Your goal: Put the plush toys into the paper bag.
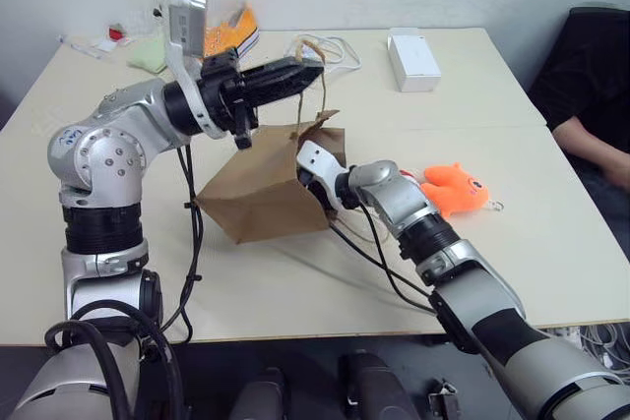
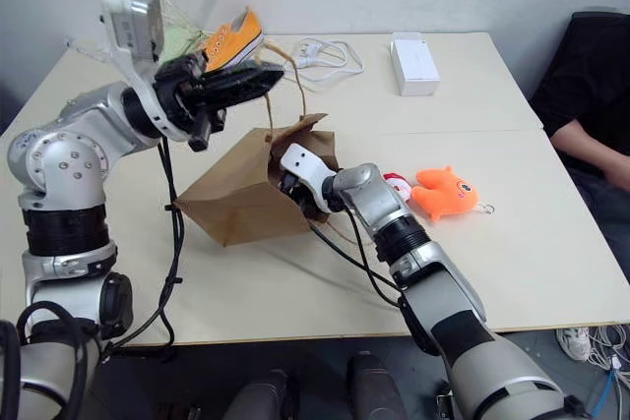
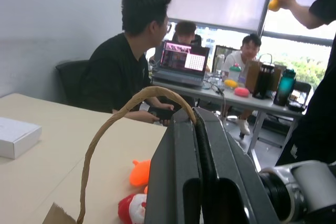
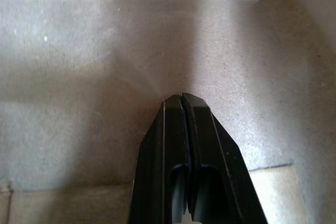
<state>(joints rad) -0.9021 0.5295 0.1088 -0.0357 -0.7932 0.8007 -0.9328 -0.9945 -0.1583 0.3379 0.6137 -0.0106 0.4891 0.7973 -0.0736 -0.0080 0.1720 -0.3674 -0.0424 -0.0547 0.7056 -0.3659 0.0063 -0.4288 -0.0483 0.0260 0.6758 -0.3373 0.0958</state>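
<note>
The brown paper bag (image 1: 258, 196) lies tipped on its side at mid-table, mouth facing right. My left gripper (image 1: 311, 72) hovers above it, shut on one cord handle (image 3: 105, 129) and pulling that handle up. My right gripper (image 4: 181, 98) is shut with nothing in it; it reaches into the bag's mouth, its tips close to the inner paper wall. The orange plush toy (image 1: 455, 190) lies on the table to the right of the bag. Between the orange toy and my right forearm lies the small red-and-white plush toy (image 2: 397, 184).
A white box (image 1: 413, 61) sits at the back right of the table, an orange sneaker (image 2: 233, 36) and a white cable (image 1: 335, 46) at the back. A seated person in black (image 1: 591, 95) is at the right edge.
</note>
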